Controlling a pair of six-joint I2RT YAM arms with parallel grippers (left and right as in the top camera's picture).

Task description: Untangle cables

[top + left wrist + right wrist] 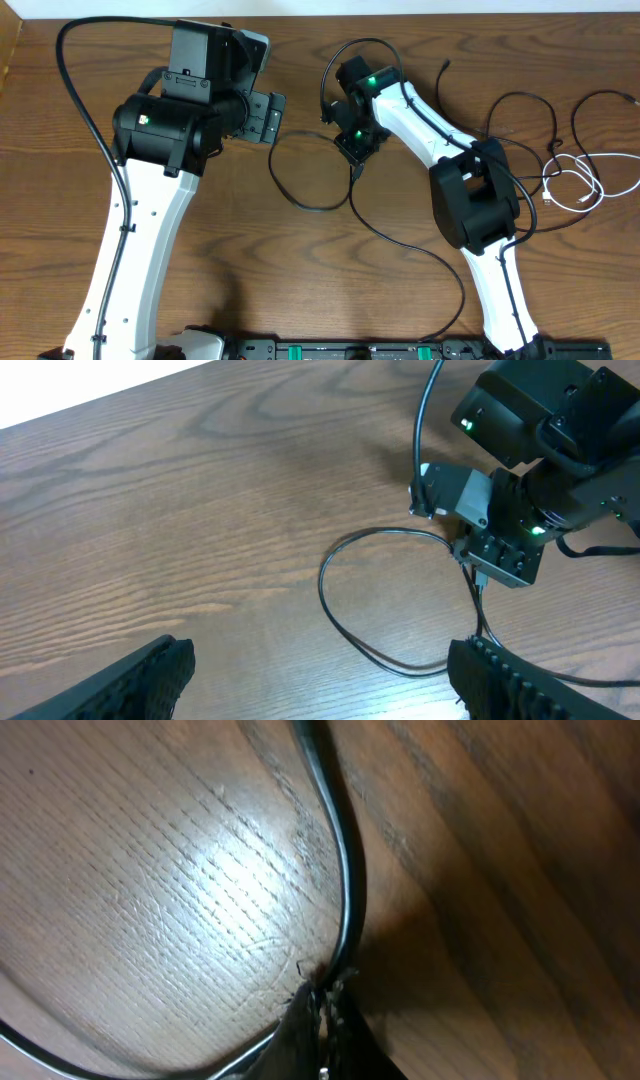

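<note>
Right pincer on looped black cable

in the right wrist view we see the right gripper only as a dark blur at the bottom edge, closed where the black cable meets it. that cable leaves the picture at the top and at bottom left. the left wrist view's bottom edge cuts off the left gripper, so we see only the tips of its fingers. overhead, the white cable runs off the right edge, its plugs too small to tell.
</note>
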